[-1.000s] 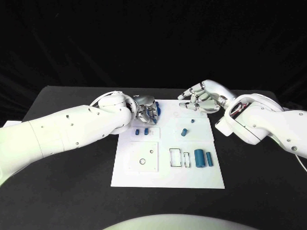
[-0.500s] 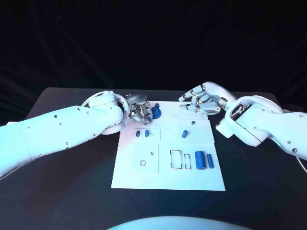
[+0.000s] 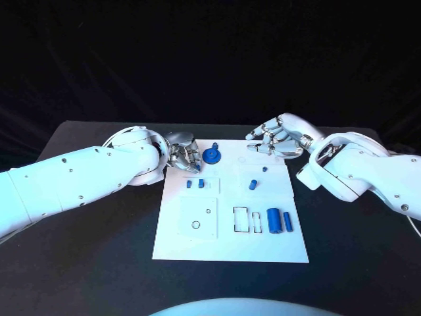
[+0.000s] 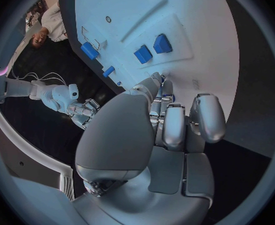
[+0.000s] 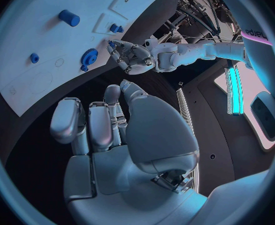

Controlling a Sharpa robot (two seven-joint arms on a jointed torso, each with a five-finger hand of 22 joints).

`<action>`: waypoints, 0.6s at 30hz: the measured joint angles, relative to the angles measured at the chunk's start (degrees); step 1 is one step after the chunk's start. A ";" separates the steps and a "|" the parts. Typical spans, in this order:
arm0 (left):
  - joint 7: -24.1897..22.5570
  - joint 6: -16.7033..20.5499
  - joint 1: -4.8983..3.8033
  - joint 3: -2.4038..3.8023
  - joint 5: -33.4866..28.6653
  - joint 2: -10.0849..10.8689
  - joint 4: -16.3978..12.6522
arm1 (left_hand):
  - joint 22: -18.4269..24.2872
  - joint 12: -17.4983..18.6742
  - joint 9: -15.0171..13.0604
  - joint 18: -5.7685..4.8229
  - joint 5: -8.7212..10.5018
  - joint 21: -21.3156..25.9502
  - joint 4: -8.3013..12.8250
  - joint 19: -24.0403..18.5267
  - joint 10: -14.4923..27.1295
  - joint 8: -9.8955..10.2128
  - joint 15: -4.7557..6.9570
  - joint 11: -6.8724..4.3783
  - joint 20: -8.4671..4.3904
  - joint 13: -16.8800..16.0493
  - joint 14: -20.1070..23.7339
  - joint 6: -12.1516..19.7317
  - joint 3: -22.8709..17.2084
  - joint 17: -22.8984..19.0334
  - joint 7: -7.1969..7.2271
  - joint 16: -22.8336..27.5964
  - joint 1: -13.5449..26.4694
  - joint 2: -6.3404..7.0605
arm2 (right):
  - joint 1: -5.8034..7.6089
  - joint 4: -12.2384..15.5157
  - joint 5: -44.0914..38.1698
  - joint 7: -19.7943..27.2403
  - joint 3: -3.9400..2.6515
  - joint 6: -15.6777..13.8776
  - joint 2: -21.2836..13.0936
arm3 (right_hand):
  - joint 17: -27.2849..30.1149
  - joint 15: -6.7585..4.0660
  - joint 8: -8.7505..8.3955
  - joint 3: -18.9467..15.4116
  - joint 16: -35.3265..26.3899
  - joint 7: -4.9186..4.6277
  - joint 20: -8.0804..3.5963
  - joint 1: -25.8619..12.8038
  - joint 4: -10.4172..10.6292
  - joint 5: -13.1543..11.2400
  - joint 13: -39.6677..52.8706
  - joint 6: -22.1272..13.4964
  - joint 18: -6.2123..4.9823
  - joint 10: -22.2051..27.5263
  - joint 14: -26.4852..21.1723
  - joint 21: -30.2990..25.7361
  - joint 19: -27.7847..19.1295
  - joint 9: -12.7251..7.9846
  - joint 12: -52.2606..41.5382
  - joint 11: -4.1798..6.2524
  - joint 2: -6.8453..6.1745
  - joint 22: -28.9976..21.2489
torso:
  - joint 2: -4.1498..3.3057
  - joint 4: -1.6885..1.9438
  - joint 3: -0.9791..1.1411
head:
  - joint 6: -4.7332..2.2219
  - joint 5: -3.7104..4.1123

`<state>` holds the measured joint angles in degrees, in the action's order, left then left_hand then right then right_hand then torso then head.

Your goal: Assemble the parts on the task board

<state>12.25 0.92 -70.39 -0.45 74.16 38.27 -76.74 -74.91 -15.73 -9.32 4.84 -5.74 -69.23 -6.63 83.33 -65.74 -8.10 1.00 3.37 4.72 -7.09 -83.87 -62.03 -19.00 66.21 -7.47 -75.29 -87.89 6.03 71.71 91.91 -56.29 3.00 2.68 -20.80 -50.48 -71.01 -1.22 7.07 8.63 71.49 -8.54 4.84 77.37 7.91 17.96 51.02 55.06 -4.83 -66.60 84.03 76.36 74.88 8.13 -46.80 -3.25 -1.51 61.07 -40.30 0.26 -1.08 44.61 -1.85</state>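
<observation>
One part is standing free at the far edge of the white board [image 3: 231, 243] now: the blue toothed wheel [image 3: 214, 156], which we were watching under the left hand's fingers a second ago. The left hand [image 3: 184, 157] is pulling away toward the board's far left corner, and we are seeing a clear gap between its fingers and the wheel. It is carrying a small blue part, its fingers closed on it (the right wrist view is giving us the best look at that). The wheel is sitting upright on the board, apart from both hands, and we are reading that as a finished placement, though we cannot tell from here whether it is fully seated.

Across the board, the right hand [image 3: 275, 139] is hovering over the far right corner just as it was, fingers curled in with nothing in them.

Plenty is waiting, in our judgement. Two small blue blocks [image 3: 195, 184] are lying near the left side, a short blue peg [image 3: 253, 184] is resting mid-board, and two blue cylinders [image 3: 279, 220] are lying side by side beside an outlined rectangular slot [image 3: 241, 218] nearer us. Once the left hand is freed, we are expecting the next pick to come from one of those, most likely the blocks just beside it.
</observation>
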 measured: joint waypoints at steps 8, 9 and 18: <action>-0.03 -0.75 0.00 0.00 -0.32 0.27 0.08 | 0.00 0.00 0.01 0.01 0.00 0.00 0.17 -0.21 0.00 0.00 0.00 0.00 0.21 0.00 0.00 0.00 -0.17 0.00 0.00 0.00 0.00 0.00 | 0.00 0.00 0.00 -0.02 0.00 0.01 -0.03 | 0.00 0.00 0.00 0.00 0.00 0.00 0.00 0.00 0.00 0.00 0.00 0.00 0.00 0.00 0.00 0.00 0.00 0.00 0.00 0.00 0.00 0.00 | -0.01 0.01 -0.02 | 0.24 -0.14; -0.03 -0.80 0.00 0.00 -0.32 0.27 0.13 | 0.00 0.00 0.01 0.01 0.00 0.00 0.17 -0.21 0.00 0.00 0.00 0.00 0.21 0.00 0.00 0.00 -0.17 0.00 0.00 0.00 0.00 0.00 | 0.00 0.00 0.00 -0.02 0.00 0.01 -0.03 | 0.00 0.00 0.00 0.00 0.00 0.00 0.00 0.00 0.00 0.00 0.00 0.00 0.00 0.00 0.00 0.00 0.00 0.00 0.00 0.00 0.00 0.00 | -0.02 0.01 -0.02 | 0.29 -0.16; 0.01 -1.38 0.00 0.00 -0.13 0.17 0.58 | 0.00 0.00 0.01 0.01 0.00 0.00 0.33 -0.21 0.00 0.00 0.00 0.00 0.21 -0.01 0.00 0.00 -0.32 -0.07 0.01 0.00 0.00 0.00 | 0.00 0.03 0.00 -0.03 0.00 0.02 -0.03 | 0.00 0.00 0.00 0.00 0.00 0.00 0.00 0.00 0.00 0.00 0.00 0.00 0.00 0.00 0.00 0.00 0.00 0.00 0.00 0.00 0.00 0.00 | -0.03 0.01 -0.02 | 0.51 -0.34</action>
<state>12.26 -0.46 -70.39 -0.45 74.03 38.44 -76.16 -74.91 -15.74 -9.31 4.84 -5.74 -69.23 -6.30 83.12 -65.74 -8.10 1.00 3.37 4.93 -7.09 -83.87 -62.03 -19.32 66.13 -7.47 -75.29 -87.89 6.03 71.71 91.94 -56.29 2.98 2.68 -20.78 -50.51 -71.01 -1.22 7.07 8.63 71.49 -8.54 4.84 77.37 7.91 17.96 51.02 55.06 -4.83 -66.60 84.03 76.36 74.88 8.13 -46.80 -3.25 -1.51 61.07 -40.33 0.26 -1.10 45.12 -2.18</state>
